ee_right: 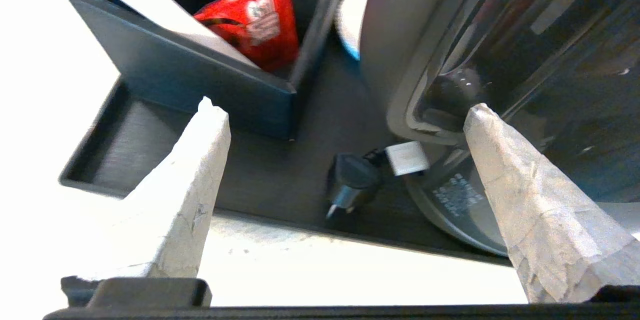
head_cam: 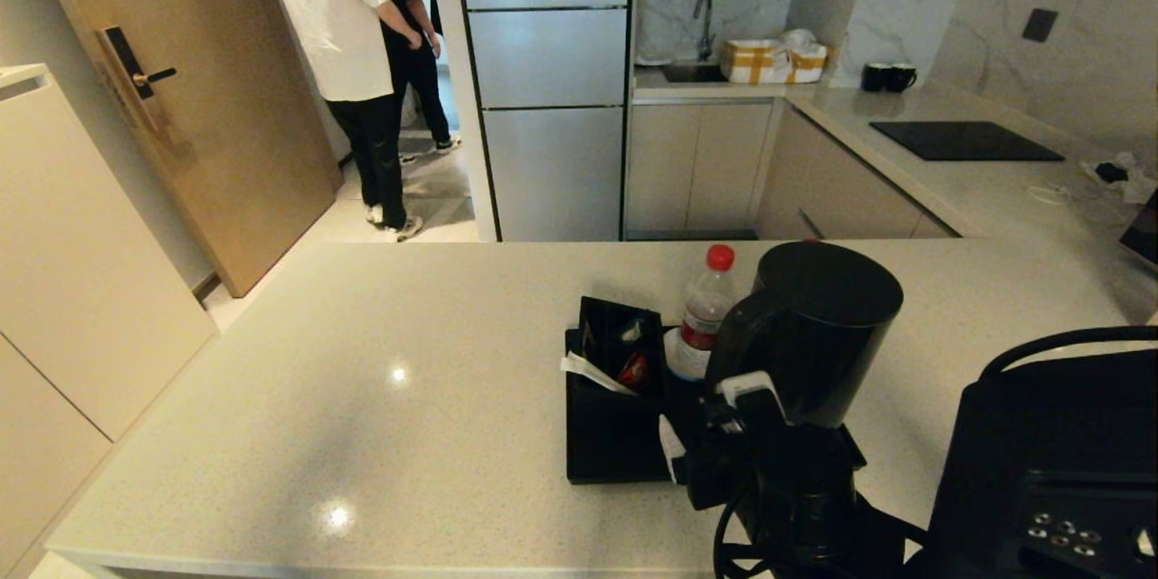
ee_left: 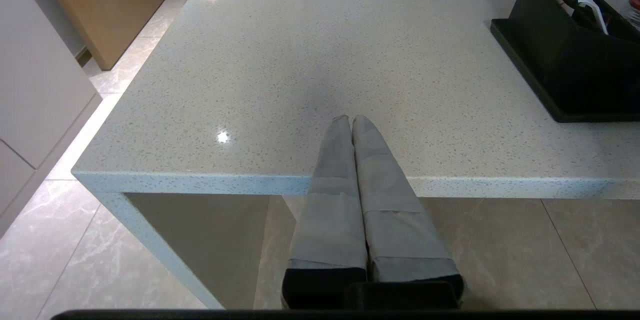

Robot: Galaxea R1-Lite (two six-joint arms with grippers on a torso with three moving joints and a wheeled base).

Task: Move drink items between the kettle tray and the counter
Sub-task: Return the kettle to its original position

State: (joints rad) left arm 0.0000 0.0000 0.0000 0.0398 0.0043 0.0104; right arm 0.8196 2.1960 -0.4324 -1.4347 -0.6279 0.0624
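The dark grey kettle (head_cam: 819, 326) (ee_right: 525, 35) stands on its round base (ee_right: 465, 200) at the right of the black kettle tray (head_cam: 615, 452) (ee_right: 125, 145). Behind it on the tray stands a clear water bottle with a red cap (head_cam: 706, 317). My right gripper (head_cam: 715, 443) (ee_right: 347, 110) is open at the tray's near rim. One finger (ee_right: 500, 160) is close by the kettle's loop handle (ee_right: 400, 60), and nothing is held. My left gripper (ee_left: 349, 119) is shut and empty over the near edge of the beige counter (head_cam: 362, 398) (ee_left: 325, 50), out of the head view.
A black box of sachets (head_cam: 620, 353) (ee_right: 200, 70) (ee_left: 565, 60) fills the tray's left part. A black plug (ee_right: 350, 182) lies on the tray by the base. Far right are a black cooktop (head_cam: 963, 140) and two dark mugs (head_cam: 887, 77). People (head_cam: 344, 18) stand by the door.
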